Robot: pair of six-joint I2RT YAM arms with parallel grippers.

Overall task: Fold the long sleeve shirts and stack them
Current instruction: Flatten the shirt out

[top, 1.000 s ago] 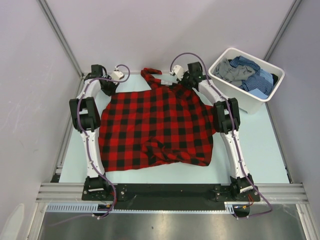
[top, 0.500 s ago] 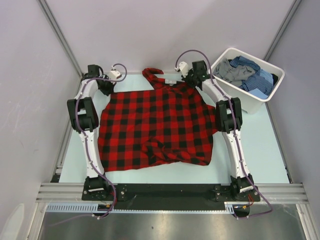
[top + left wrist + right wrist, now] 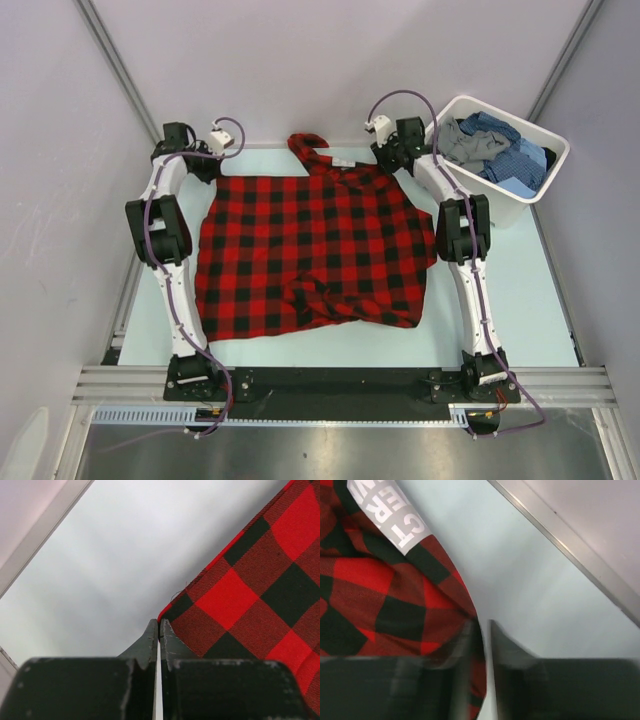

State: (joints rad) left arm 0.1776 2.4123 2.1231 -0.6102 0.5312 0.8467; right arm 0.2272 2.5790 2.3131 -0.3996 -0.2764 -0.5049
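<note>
Last 1 s: both arms swing outward & away from their bases, dragging the red check shirt [image 3: 310,250] w/ them. Its far edge now stretches wider & straighter betw. the 2 sets of jaws. Left gripper [image 3: 159,622]: jaws closed, shirt corner right at the tips, looks pinched. Right gripper [image 3: 482,622]: jaws a slit apart, shirt edge in the gap; can't tell if gripping or letting go. Shirt lies flat on bench [image 3: 500,300]. Spreading approx done, 1st fold prob. next. Other shirts [image 3: 495,150] wait in tub [image 3: 500,208], right of right jaws.
</note>
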